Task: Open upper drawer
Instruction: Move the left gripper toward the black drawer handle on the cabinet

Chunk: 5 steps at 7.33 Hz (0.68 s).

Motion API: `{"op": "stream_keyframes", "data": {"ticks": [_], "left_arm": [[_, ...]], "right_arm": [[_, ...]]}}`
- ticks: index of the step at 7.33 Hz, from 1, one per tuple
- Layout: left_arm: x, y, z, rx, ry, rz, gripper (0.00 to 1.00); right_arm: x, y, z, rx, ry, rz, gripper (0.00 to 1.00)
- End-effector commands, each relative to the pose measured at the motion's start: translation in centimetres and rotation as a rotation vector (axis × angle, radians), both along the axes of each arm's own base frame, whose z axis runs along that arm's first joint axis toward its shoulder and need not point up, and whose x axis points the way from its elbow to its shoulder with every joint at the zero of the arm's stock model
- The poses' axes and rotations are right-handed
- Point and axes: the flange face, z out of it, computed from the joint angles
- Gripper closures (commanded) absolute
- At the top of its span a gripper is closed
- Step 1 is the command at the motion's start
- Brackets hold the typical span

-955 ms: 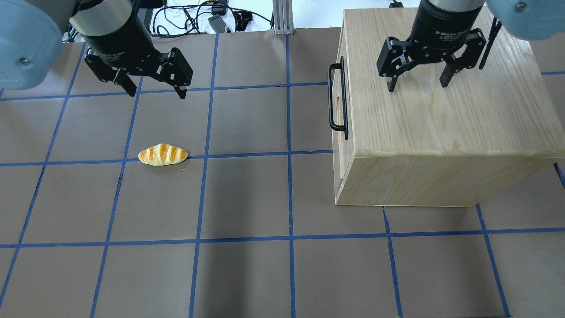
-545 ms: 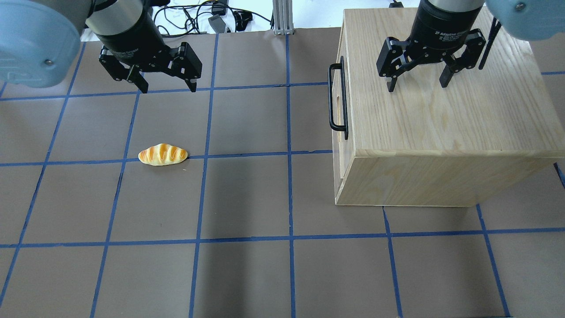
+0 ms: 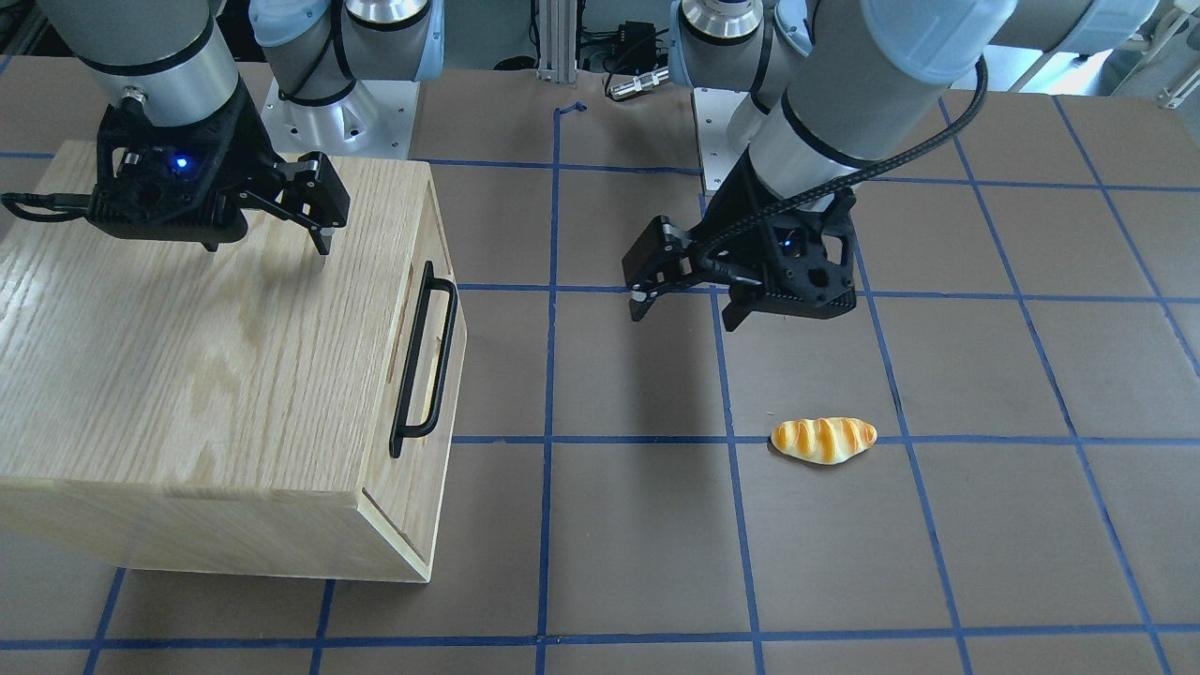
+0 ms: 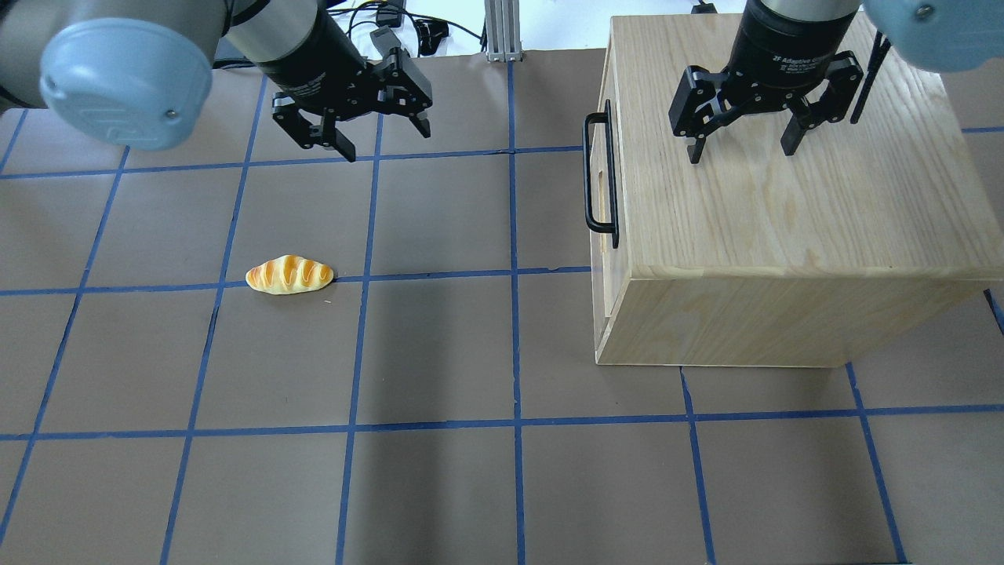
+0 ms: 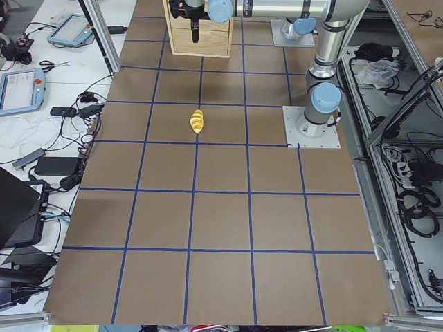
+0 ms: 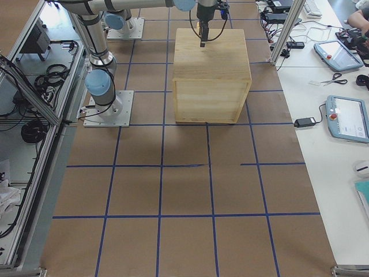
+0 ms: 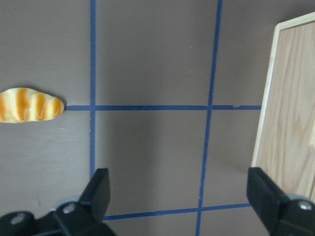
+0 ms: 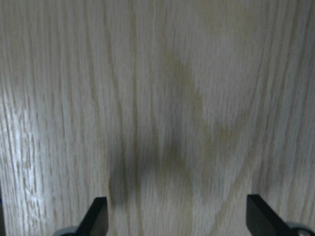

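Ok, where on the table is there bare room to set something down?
Bare: on the table, the rows beyond the bread roll and cabinet, away from the robot, and the stretch between roll and cabinet. Crowded: the cabinet top under the right gripper.

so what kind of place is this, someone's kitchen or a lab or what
Most likely a robotics lab, not a home: the left arm and right arm are mounted on a table gridded with blue tape, and teach pendants lie on the side bench.
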Motion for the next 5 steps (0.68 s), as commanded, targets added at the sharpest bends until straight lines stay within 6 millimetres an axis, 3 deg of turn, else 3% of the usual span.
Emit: {"op": "stream_keyframes", "data": {"ticks": [1,3,5], "left_arm": [[-7.8,-0.3,-3.5,-0.019,0.055,-0.017,0.00],[-12.3,-0.1,-5.6,-0.061,0.069,-0.080,0.00],[-13.5,-0.2,-7.2,-0.049,0.070,-0.101,0.00]], "right_arm": [[0.0,0.0,0.0,-0.001,0.000,0.001,0.00],[0.0,0.0,0.0,-0.001,0.000,0.001,0.00],[0.0,0.0,0.0,-0.001,0.000,-0.001,0.00]]}}
